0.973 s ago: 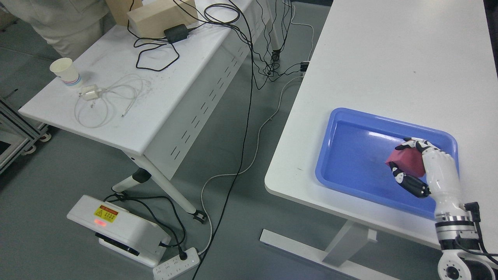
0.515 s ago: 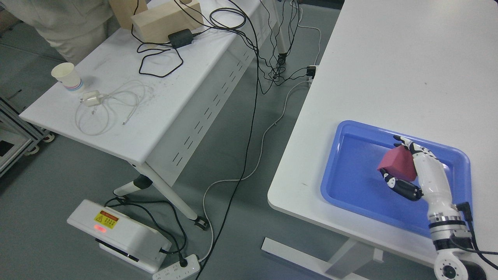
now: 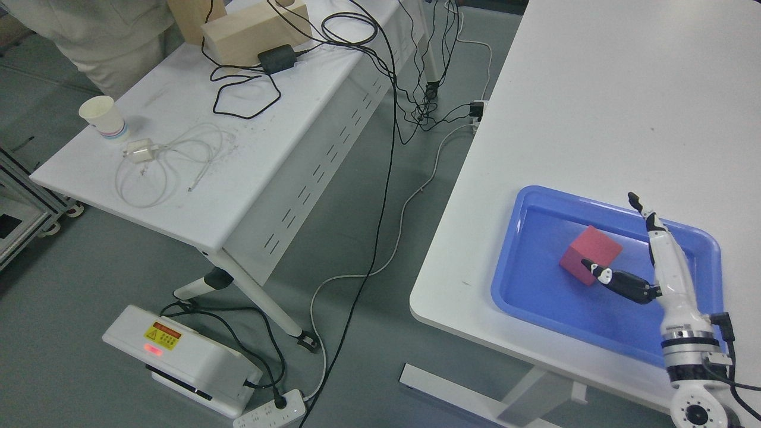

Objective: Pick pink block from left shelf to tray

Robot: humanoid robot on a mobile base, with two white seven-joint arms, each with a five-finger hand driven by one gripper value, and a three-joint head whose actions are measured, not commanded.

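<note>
The pink block (image 3: 588,254) lies on the floor of the blue tray (image 3: 523,296), which sits on the white table at the lower right. My right hand (image 3: 618,249) hovers just right of the block with its fingers spread straight; the thumb tip is at the block's near edge and the other fingers point away over the tray's far rim. Nothing is in its grasp. The left arm does not show.
A second white table (image 3: 196,196) at the left carries a paper cup (image 3: 102,116), a charger with a white cable (image 3: 142,151), a black adapter and a wooden box (image 3: 252,30). Cables, a power strip (image 3: 270,410) and a white device (image 3: 178,351) lie on the floor. A person stands at top left.
My right hand has opened and let the pink block go; the block now rests in the tray. The camera shifted slightly between the earliest frame and the later ones.
</note>
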